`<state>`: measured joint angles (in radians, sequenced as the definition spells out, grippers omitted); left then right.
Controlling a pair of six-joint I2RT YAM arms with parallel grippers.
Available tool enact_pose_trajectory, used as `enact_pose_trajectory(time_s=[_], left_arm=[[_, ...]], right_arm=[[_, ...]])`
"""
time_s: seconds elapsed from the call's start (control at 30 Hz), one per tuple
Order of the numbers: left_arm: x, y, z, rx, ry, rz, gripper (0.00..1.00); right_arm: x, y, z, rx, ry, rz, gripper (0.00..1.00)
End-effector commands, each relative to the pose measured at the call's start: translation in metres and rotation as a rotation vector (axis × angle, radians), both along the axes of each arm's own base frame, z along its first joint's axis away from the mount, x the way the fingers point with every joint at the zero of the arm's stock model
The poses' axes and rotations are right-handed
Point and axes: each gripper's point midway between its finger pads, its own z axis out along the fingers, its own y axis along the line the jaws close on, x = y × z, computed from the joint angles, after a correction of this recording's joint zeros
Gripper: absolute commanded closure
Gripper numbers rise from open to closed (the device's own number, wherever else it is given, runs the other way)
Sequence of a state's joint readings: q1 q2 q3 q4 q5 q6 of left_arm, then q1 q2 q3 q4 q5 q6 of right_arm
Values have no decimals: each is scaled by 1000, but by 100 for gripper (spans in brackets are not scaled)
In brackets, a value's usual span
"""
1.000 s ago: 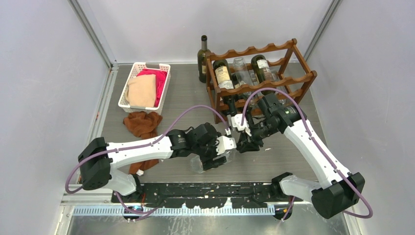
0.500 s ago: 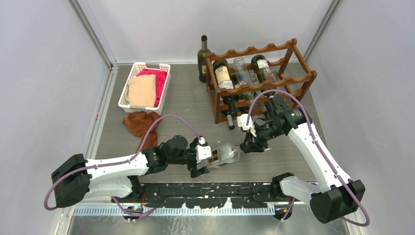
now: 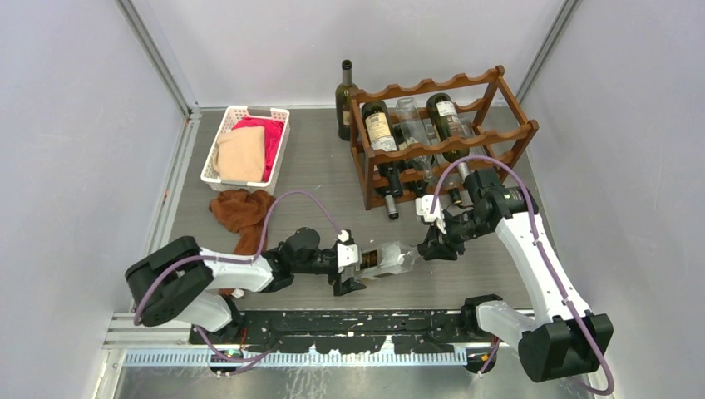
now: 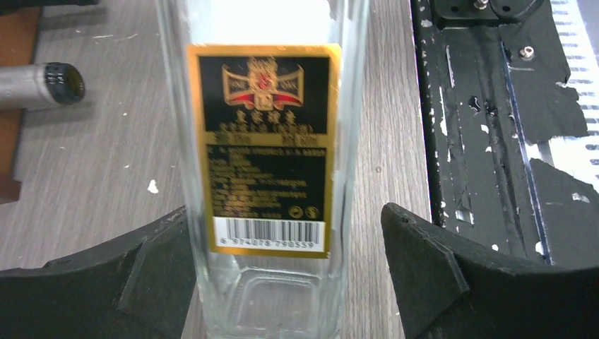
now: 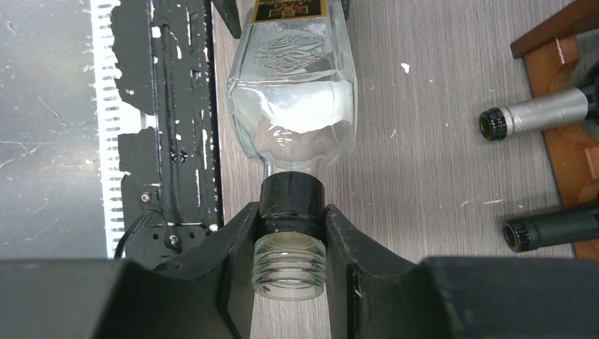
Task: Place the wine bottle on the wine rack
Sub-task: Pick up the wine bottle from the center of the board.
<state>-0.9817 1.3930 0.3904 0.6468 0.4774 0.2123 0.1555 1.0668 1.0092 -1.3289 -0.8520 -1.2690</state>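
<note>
By front rail; wine bottle (rack apart)

I see the grey desk carrying the wine rack just beyond the right jaws, with a dark bottle upright beside its left end. Beyond and left of the left jaws sit a white basket and, nearer, a brown cloth.

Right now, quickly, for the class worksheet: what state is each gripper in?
The left gripper: open, straddling the base of the clear glass bottle, not clamping it.
The right gripper: shut on that bottle's neck.
</note>
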Motion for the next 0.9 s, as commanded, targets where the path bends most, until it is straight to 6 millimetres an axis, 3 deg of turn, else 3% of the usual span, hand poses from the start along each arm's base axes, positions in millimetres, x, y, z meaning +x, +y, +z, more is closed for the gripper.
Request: enact_pose_trajectory(time_s=[0.0, 0.13, 0.23, 0.27, 0.33, 0.37, 0.43, 0.5, 0.7, 0.8, 0.87], left_arm=[[3, -19, 28, -155, -61, -51, 10], [7, -25, 20, -152, -40, -57, 17], [8, -30, 15, -150, -23, -74, 33], [8, -32, 13, -147, -14, -82, 43], [10, -33, 11, -144, -2, -85, 91], [12, -33, 11, -147, -1, -74, 99], [15, -31, 14, -163, -16, -54, 100], [17, -29, 17, -171, -34, -39, 100], [15, -27, 28, -197, -57, -45, 100], [15, -28, 31, -206, -62, -50, 100], [16, -29, 32, -209, -62, -49, 100]], right_arm=[[2, -3, 6, 30, -51, 16, 98], [2, -9, 0, 17, -30, 20, 97], [0, -11, -7, 6, -14, 26, 96], [0, -12, -10, -1, -9, 26, 95], [0, -15, -16, -23, -5, 21, 94], [1, -18, -19, -37, -5, 16, 93], [2, -22, -26, -68, -2, 8, 88], [3, -25, -32, -89, 2, -1, 75], [8, -20, -38, -58, -21, -12, 24], [14, -13, -36, -27, -58, -21, 10], [18, -7, -36, -11, -66, -23, 6]])
